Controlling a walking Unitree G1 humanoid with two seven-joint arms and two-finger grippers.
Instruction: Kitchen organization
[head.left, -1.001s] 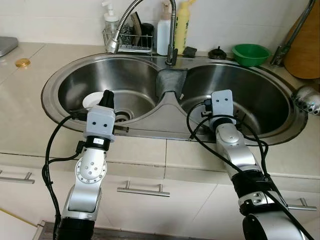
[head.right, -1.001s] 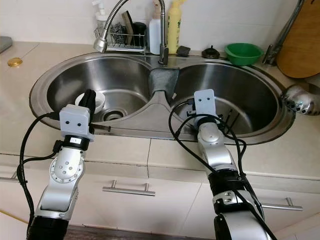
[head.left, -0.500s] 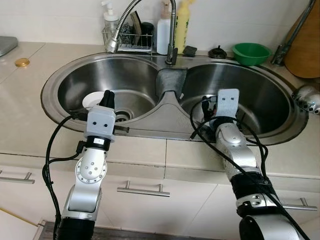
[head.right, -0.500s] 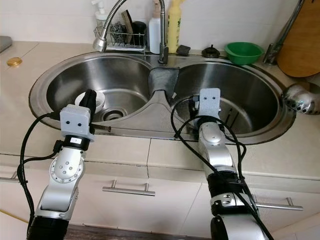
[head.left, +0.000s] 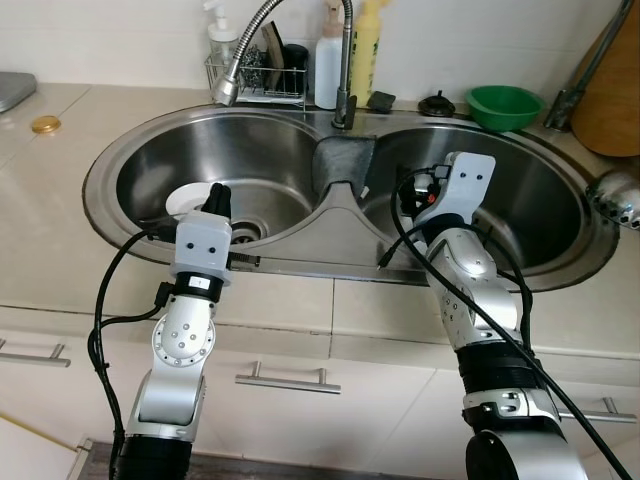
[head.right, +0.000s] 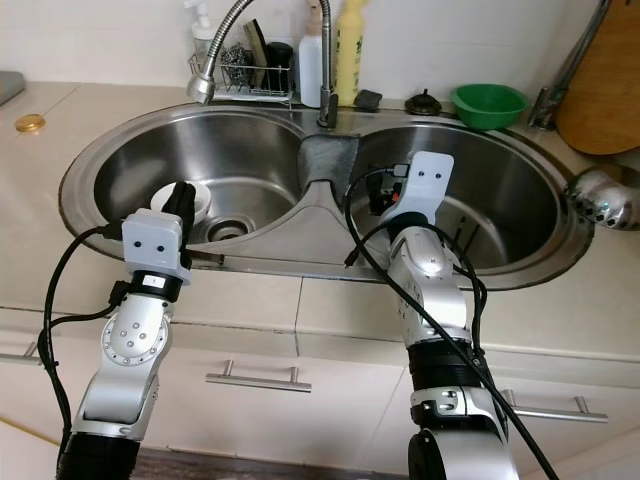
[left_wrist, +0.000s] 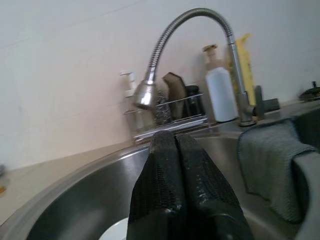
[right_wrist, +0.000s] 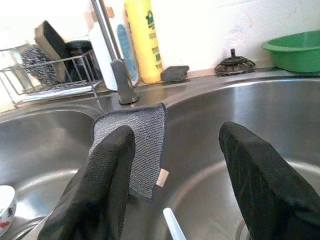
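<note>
a: where are the arms sitting?
b: the left gripper (left_wrist: 175, 165) is hovering over the near rim of the left basin (head.left: 270, 160), fingers (left_wrist: 159, 185) clenched together on nothing. the right gripper (right_wrist: 175, 170) is reaching over the right basin (head.left: 540, 195), fingers (right_wrist: 107, 165) released wide and pointing to the right of the grey cloth (right_wrist: 137, 145).
a: why is the cloth there?
b: it's draping over the divider between the basins, probably drying. my guess is it's the next pick, since the spread fingers are near it.
a: anything in the basins?
b: a small white bowl (head.left: 190, 200) is sitting in the left basin beside the drain, just ahead of the left gripper. a thin white stick-like item (right_wrist: 172, 225) is lying in the right basin; can't tell what it is.
a: rest of the worktop (head.left: 60, 130)?
b: a wire rack (head.left: 258, 80) behind the tap is holding scourers, with a yellow bottle (head.left: 365, 45) beside it. a green bowl (head.left: 502, 105) is sitting on the back ledge; contents not visible.
</note>
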